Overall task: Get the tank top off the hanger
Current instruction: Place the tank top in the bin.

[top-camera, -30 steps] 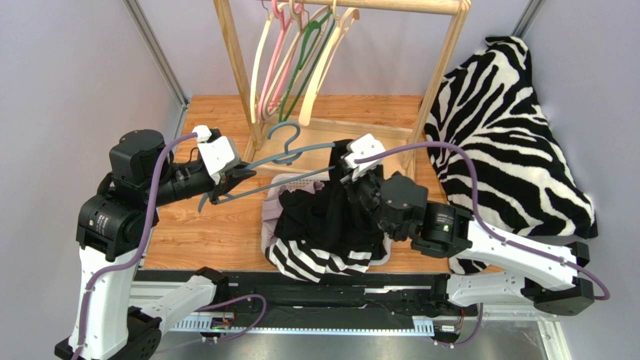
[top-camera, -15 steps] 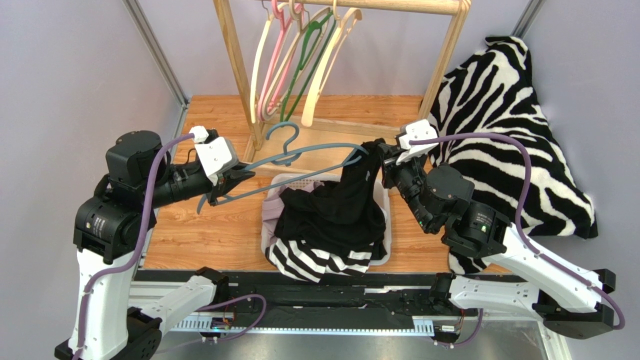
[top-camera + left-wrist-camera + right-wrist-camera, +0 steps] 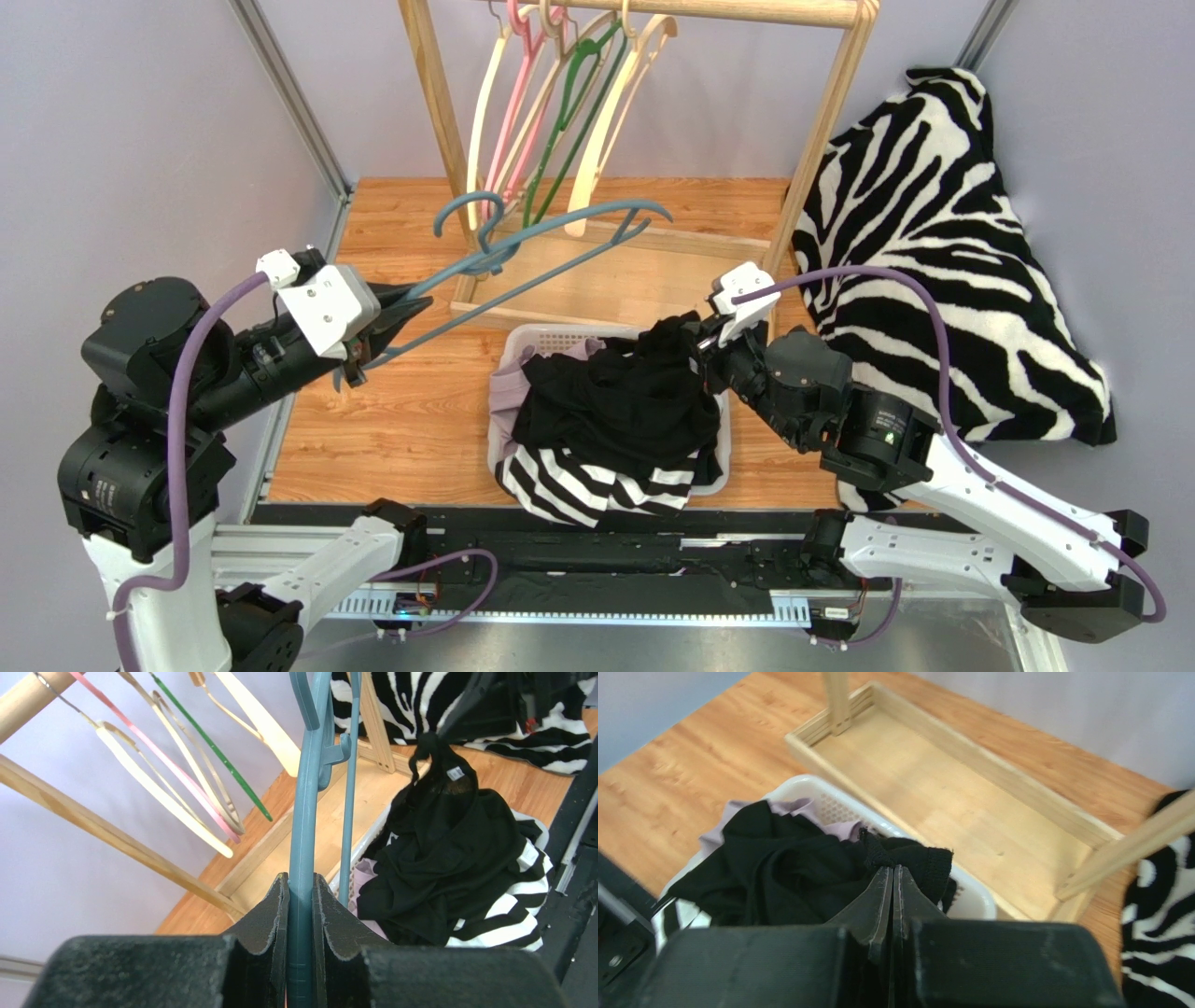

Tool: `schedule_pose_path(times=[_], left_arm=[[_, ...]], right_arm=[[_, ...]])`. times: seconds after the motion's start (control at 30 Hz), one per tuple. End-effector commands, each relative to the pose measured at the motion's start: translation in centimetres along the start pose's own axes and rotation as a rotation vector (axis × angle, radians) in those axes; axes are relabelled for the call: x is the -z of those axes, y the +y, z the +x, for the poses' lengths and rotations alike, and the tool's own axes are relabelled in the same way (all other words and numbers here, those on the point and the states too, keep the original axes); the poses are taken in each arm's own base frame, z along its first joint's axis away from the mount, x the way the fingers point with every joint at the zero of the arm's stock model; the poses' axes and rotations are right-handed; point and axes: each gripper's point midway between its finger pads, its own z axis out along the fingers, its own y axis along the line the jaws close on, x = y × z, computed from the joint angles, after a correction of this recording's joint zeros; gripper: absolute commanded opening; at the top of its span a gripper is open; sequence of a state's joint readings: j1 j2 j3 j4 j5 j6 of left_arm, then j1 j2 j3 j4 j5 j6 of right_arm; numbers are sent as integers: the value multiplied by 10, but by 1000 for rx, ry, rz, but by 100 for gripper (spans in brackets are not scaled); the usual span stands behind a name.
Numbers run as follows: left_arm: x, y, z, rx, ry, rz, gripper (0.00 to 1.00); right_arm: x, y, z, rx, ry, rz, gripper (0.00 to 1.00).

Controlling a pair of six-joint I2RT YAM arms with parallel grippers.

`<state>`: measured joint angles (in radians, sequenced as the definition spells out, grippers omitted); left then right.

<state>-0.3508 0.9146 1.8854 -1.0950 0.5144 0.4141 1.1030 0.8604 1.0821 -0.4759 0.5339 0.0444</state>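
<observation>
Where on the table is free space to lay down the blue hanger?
The table is bare left of the basket, up to its left edge. The rack's base tray is also bare. Right of the basket is crowded: the right arm and zebra blanket fill it.

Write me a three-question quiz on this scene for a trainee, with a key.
1. True or false: the black tank top hangs on the blue hanger.
2. Which jaws clamp the hanger? A) left B) right
3. Fill in: most of the tank top lies heaped over the white ____.

Key: 1 false, the hanger is bare; 2 A, the left jaws; 3 basket.
</observation>
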Motion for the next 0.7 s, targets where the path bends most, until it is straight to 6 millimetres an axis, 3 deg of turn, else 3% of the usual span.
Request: schedule_pose_path(times=[0.0,0.07,0.13,0.27,0.4,0.67], left_arm=[[-15,18,-6,48,-14,-47,0],[-18,18,-9,54,-24,-33,0],[-19,18,-10,57,-27,-24,0],[-19,17,-7,49,-21,-25,0],[-19,14,-7,72,-25,-15,0],[-20,8,-7,76,-28,21,0]], right_arm=[[4,60,-5,-42,-20,-289,0],[5,82,-11,6,-31,-387,0],[1,110,-3,53,6,-477,0],[-7,141,10,28,43,-576,0],[-24,147,52,-73,101,-579,0],[-59,125,148,-101,237,-362,0]])
